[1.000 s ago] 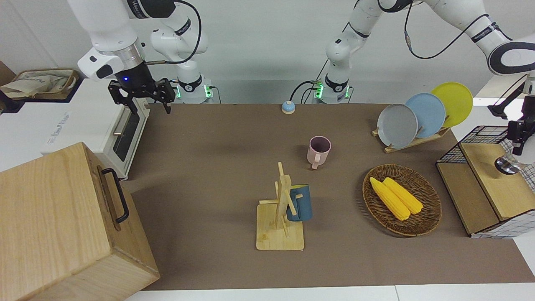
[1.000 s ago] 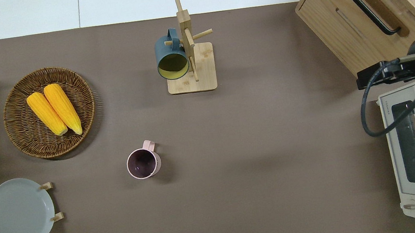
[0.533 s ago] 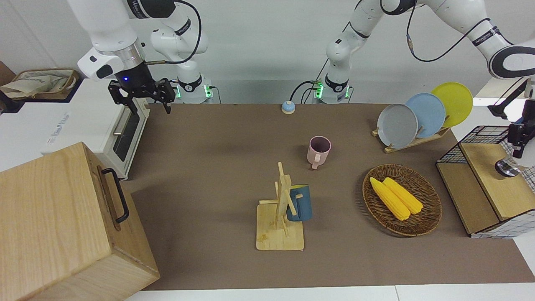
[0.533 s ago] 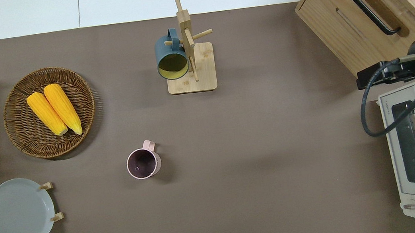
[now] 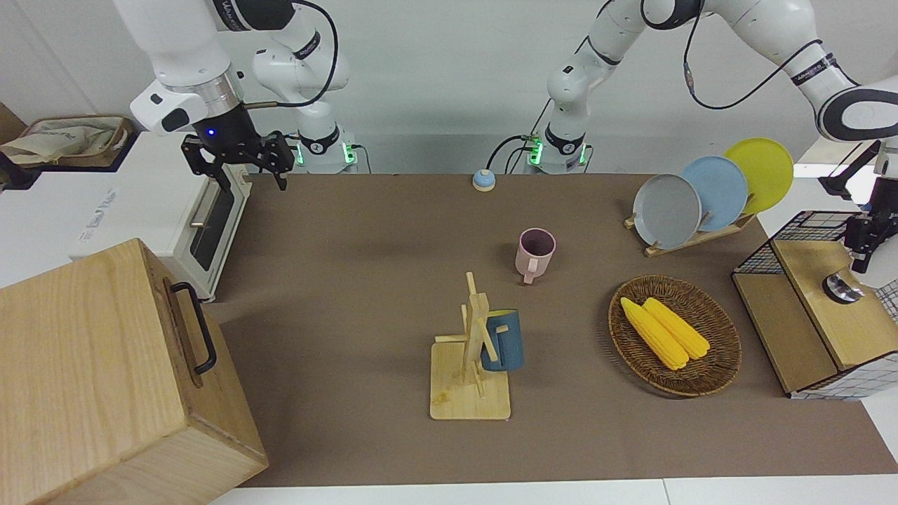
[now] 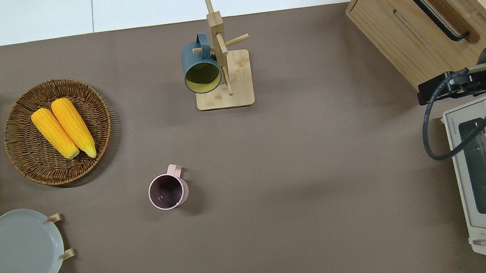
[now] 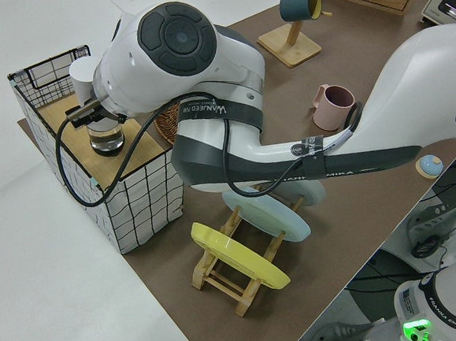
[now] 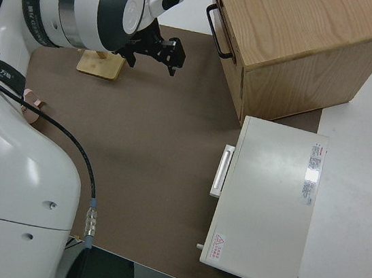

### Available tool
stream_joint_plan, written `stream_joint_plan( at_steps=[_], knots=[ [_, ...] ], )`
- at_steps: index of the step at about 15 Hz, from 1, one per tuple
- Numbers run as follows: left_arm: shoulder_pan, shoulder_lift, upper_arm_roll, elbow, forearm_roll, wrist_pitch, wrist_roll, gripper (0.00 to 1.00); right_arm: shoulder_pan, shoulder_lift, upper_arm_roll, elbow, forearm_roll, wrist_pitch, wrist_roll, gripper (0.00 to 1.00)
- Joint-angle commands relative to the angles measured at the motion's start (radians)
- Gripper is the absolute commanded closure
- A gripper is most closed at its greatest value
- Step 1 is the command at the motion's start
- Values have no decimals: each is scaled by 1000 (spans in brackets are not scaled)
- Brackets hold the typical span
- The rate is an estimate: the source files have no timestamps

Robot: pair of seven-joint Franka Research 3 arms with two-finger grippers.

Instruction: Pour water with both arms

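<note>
The left gripper (image 5: 867, 242) holds the glass (image 5: 842, 287) on the wire basket's (image 5: 754, 263) lid, probably to set it down there; its jaws are closed on it. The right gripper (image 5: 238, 158) hangs open and empty at the oven (image 5: 210, 224). The pink mug (image 6: 167, 191) waits mid-table.

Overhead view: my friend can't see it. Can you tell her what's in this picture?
A pink mug stands alone in the middle of a brown table. Farther from the robots, a blue mug hangs on a wooden rack, and two corn cobs lie in a wicker basket toward the left arm's end.
</note>
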Motion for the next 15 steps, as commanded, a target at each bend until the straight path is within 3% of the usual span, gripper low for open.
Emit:
stream_joint_plan(
  at_steps=[1, 2, 3, 4, 5, 6, 13, 15],
  knots=[
    [8, 11, -8, 33, -28, 8, 26, 798, -13, -2, 10, 2, 5, -8, -16, 9],
    [8, 11, -8, 33, -28, 9, 26, 787, -13, -2, 10, 2, 5, -8, -16, 9],
    [6, 11, -8, 33, -28, 9, 26, 715, -13, -2, 10, 3, 5, -8, -16, 9],
    [6, 11, -8, 33, -28, 9, 26, 486, -13, -2, 10, 2, 5, -8, -16, 9],
    [6, 12, -8, 33, -28, 12, 26, 111, -13, -2, 10, 2, 5, -8, -16, 9],
    [6, 12, -8, 32, -27, 22, 26, 4, -13, -2, 10, 2, 5, -8, -16, 9],
    [8, 3, -6, 35, -10, -15, -3, 2, -13, -2, 10, 2, 5, -8, -16, 9],
    [8, -2, 31, 36, -7, -82, -30, 0, -13, -2, 10, 2, 5, -8, -16, 9]
  ],
)
